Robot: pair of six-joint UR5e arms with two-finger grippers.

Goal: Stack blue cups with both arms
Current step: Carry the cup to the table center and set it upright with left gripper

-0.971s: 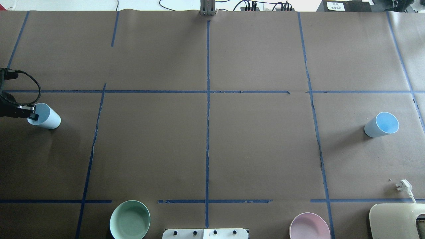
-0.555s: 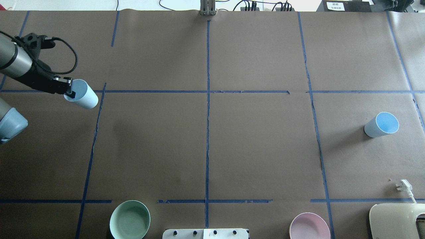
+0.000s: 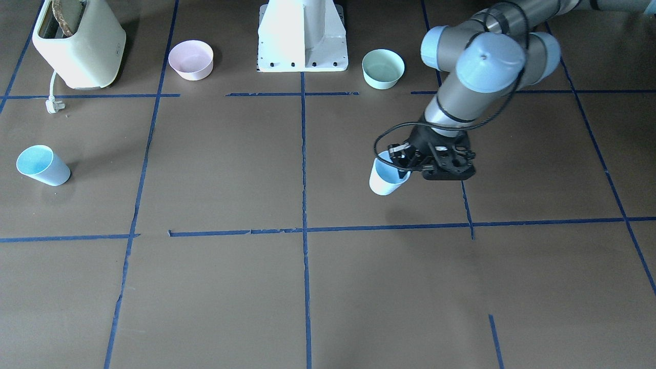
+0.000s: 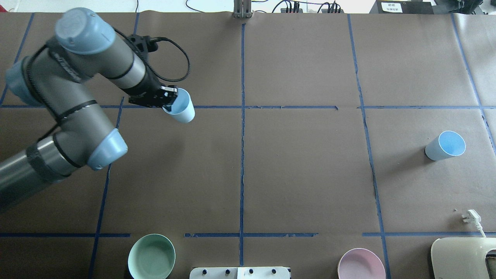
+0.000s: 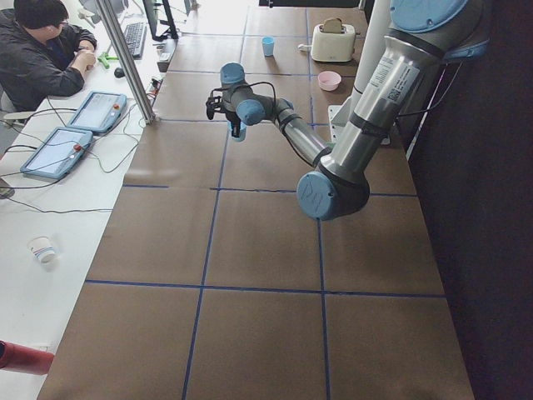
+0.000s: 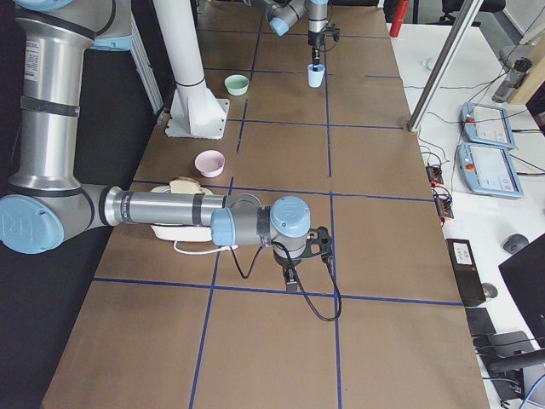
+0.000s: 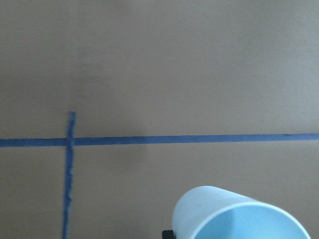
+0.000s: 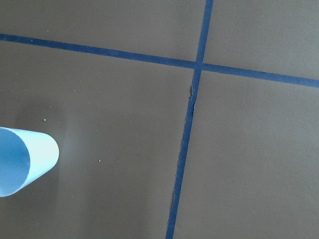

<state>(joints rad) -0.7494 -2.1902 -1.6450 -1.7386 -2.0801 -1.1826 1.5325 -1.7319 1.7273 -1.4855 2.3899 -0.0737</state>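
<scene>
While we cannot tell our right gripper's opening, our left gripper (image 4: 169, 102) pinches one cup's (image 4: 183, 112) rim, leaving its base free for nesting.

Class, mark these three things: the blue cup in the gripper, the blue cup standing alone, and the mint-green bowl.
held blue cup (image 4: 185, 113): overhead view, on its outer wall.
lone blue cup (image 4: 450, 143): overhead view, on its bright blue inside.
mint-green bowl (image 4: 152, 256): overhead view, on its inner floor.

We see a brown counter (image 3: 230, 169) gridded with blue tape (image 3: 303, 169). Flanking the white pedestal (image 3: 302, 36) sit a green bowl (image 3: 383, 68) and a pink bowl (image 3: 190, 59). Well apart from the pedestal are a toaster (image 3: 79, 43) and a blue cup (image 3: 42, 165).
</scene>
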